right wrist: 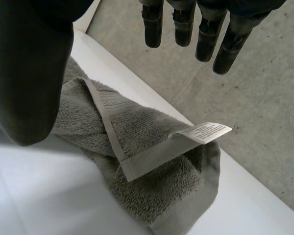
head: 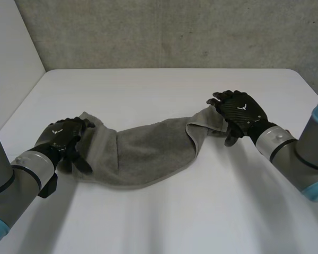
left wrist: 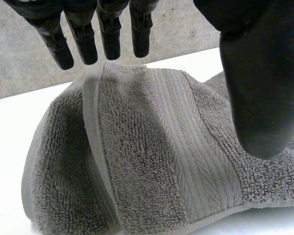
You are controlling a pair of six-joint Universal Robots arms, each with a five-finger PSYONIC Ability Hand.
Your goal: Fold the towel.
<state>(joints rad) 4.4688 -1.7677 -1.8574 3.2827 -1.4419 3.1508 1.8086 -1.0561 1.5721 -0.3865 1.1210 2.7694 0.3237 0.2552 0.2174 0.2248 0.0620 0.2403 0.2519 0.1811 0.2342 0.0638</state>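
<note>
A grey towel (head: 148, 153) lies bunched across the middle of the white table (head: 164, 90), sagging toward me between its two ends. My left hand (head: 63, 138) hovers over the towel's left end (left wrist: 152, 147), fingers (left wrist: 110, 34) straight and thumb (left wrist: 264, 83) apart, holding nothing. My right hand (head: 238, 112) is over the towel's right end (right wrist: 152, 171), open too, fingers (right wrist: 186, 24) straight above the folded corner. A white label (right wrist: 203, 132) sticks out from that corner.
A grey concrete wall (head: 175, 32) rises behind the table's far edge. A pale wall (head: 10, 53) stands at the left. Bare white tabletop lies in front of and behind the towel.
</note>
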